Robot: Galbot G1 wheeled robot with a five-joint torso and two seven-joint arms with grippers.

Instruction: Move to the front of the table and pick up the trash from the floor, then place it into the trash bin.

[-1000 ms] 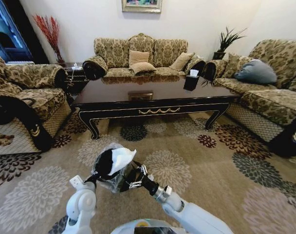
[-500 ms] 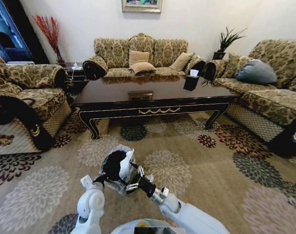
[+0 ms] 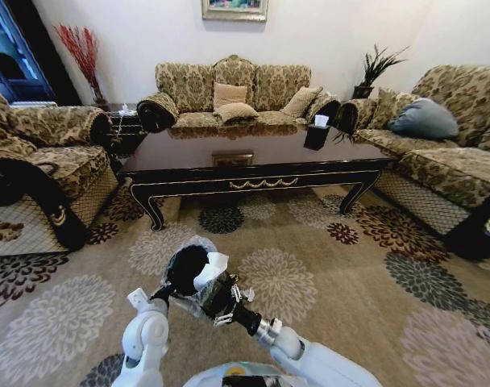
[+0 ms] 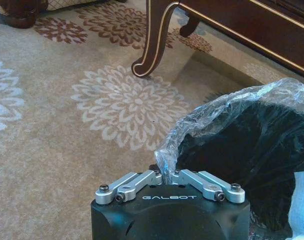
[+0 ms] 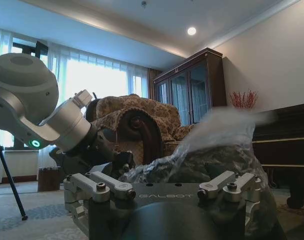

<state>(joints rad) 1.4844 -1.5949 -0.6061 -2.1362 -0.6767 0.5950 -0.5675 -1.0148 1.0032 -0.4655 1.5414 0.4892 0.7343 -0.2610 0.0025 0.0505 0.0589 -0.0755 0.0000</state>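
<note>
White tissue, the trash (image 3: 210, 269), sits at the mouth of the trash bin (image 3: 187, 270), which is held up over the flowered carpet (image 3: 350, 282) well in front of the table (image 3: 253, 165), toward its left front leg; my left gripper (image 4: 164, 176) is pressed together on the rim of the bin's crinkly clear plastic bag (image 4: 252, 102). My right gripper (image 3: 222, 298) is close against the bin's right side, just below the tissue; its fingers are spread wide.
</note>
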